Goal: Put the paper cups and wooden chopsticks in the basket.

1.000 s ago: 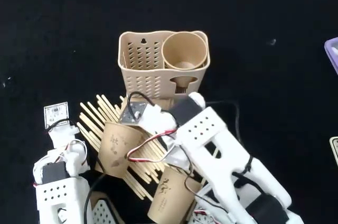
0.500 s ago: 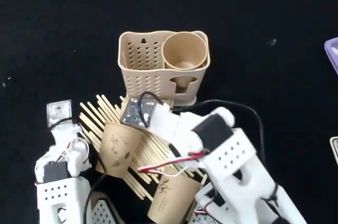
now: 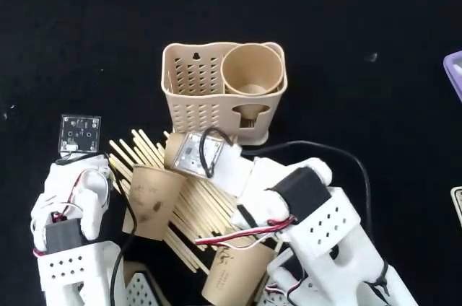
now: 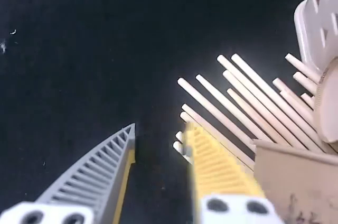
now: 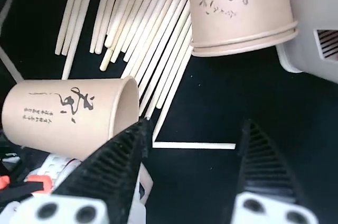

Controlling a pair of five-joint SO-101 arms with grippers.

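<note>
Gaping ribbed jaws of left gripper [image 4: 160, 129] and right gripper [image 5: 195, 123] overlook slender wooden chopsticks [image 5: 153, 39].

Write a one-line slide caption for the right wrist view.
Open right gripper beside a tipped paper cup, with scattered wooden chopsticks and the basket beyond.

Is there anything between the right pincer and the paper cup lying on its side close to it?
Nothing visible. The cup lies with its open rim just beside one finger of the open right pincer. One chopstick lies between the open fingers, the others farther off.
</note>
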